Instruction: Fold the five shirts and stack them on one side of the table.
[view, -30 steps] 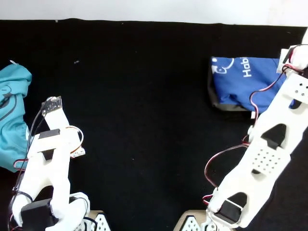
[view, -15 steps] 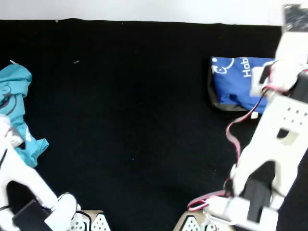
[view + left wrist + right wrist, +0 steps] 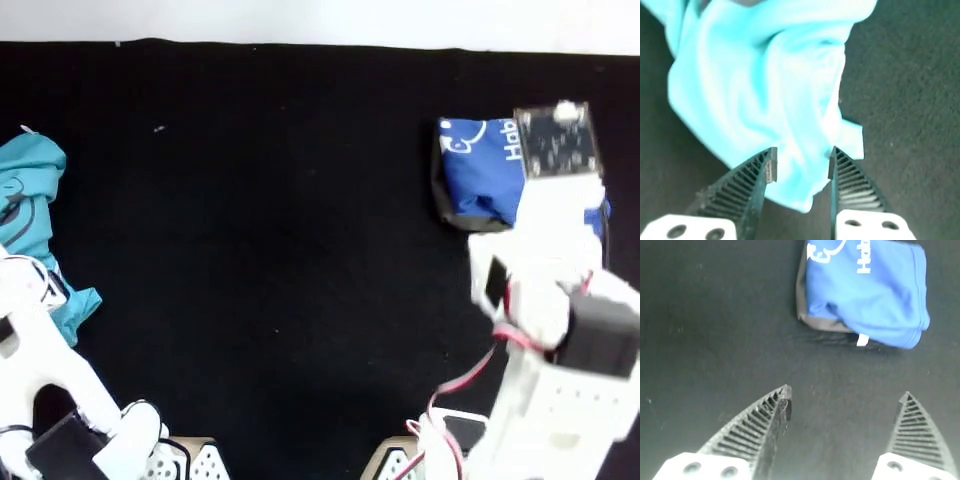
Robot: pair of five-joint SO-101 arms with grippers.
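Black cloth covered the worktop (image 3: 300,250). A crumpled teal shirt (image 3: 30,190) lay at its left edge, and a folded blue shirt (image 3: 478,170) sat far right. The left tool (image 3: 802,164) hung over the teal shirt's edge with its fingers apart, gripping nothing. The right tool (image 3: 845,393) was spread wide above bare cloth near the blue shirt. Half a second before, the right arm (image 3: 550,320) had stood farther right; it had since swung in, covering that shirt's right part. The left arm (image 3: 40,340) had also shifted, and neither shirt had moved.
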